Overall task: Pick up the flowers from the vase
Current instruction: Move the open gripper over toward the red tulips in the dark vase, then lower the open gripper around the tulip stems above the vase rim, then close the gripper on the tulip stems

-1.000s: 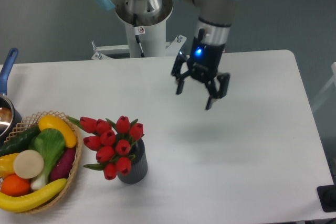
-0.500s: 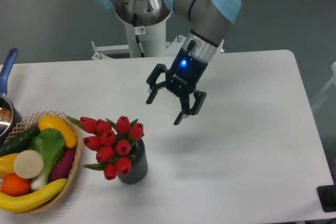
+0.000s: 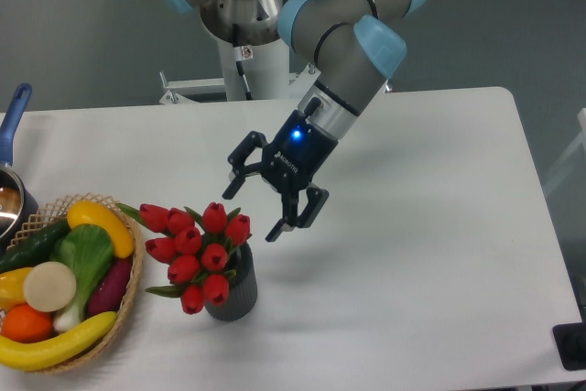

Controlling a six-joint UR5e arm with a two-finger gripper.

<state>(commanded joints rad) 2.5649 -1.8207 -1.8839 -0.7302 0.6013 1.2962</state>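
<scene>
The flowers (image 3: 196, 251), a bunch of red tulip buds with green leaves, stand in the small dark grey ribbed vase (image 3: 234, 292) at the front left of the white table. My gripper (image 3: 252, 213) is open and empty. It hangs in the air just to the upper right of the buds, fingers pointing down and to the left, not touching them.
A woven wicker basket (image 3: 134, 283) with fake fruit and vegetables sits left of the vase. A pot with a blue handle (image 3: 11, 130) is at the far left edge. The robot base (image 3: 247, 52) stands behind the table. A black object (image 3: 571, 345) is at the lower right corner.
The gripper has moved left and down across the table, from the middle back toward the flowers, staying open. The flowers and vase have not moved.
</scene>
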